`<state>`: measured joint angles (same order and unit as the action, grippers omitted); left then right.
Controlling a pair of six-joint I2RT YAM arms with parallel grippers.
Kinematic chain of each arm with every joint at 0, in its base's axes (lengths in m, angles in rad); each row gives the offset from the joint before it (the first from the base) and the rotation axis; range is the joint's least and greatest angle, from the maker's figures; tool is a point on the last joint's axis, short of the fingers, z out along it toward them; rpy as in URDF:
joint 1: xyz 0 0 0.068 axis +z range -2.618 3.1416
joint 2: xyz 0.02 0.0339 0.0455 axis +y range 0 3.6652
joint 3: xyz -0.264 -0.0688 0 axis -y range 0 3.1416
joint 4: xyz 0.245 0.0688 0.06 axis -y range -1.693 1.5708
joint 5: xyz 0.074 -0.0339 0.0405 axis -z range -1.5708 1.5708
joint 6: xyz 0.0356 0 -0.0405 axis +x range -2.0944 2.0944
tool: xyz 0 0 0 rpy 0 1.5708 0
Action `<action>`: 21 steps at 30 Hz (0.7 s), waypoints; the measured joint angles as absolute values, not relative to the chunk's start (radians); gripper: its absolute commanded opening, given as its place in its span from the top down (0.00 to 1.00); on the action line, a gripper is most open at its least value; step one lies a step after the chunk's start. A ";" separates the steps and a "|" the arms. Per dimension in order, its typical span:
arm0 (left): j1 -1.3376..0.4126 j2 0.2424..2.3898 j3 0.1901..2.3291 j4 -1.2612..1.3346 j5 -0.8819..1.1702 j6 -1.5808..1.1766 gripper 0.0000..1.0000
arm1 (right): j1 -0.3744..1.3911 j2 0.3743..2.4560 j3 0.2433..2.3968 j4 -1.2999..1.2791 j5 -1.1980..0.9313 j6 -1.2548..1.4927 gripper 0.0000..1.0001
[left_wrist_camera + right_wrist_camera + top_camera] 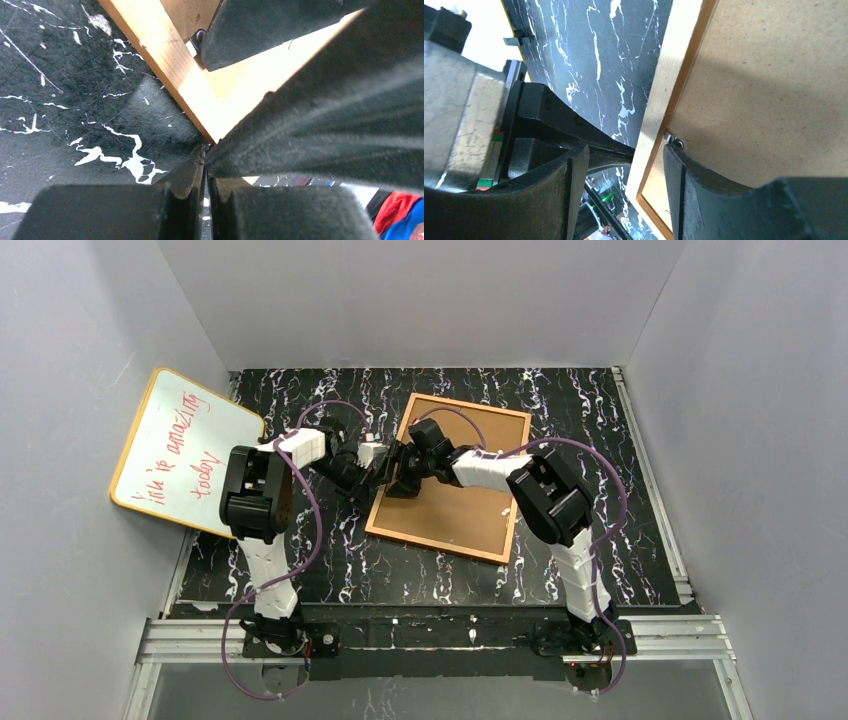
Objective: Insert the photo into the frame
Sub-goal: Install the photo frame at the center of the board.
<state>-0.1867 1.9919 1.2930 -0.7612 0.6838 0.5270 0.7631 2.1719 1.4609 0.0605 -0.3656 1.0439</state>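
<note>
The frame (455, 522) lies face down on the black marbled tabletop (600, 440), its brown backing board (764, 90) turned up, set a little askew right of centre; both arms reach in to its left border and meet there.

The left tool (205, 156) is closed, its fingertips pressed together with nothing showing between them; the tips sit at the outer edge of the wooden border, touching it or very nearly so, low on the tabletop.

The right tool (624, 156) stands partly open and grips nothing; it straddles the same stretch of border, one finger outside over the tabletop and just above the left tool's tips, the other inside on the backing board; that inner fingertip (679, 165) rests right beside a small metal clip (674, 140) at the inner edge of the wood.

A yellow-edged whiteboard (180, 450) with red writing leans at the far left, well apart from the frame.
</note>
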 measured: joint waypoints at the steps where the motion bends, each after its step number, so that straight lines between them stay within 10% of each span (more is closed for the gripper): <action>1: -0.187 1.991 1.293 -0.761 0.684 0.527 0.98 | 0.765 2.167 1.457 0.064 -0.358 1.044 0.33; 21: -0.217 1.988 1.287 -0.778 0.692 0.543 0.94 | 0.774 2.092 1.389 0.054 -0.264 0.939 0.27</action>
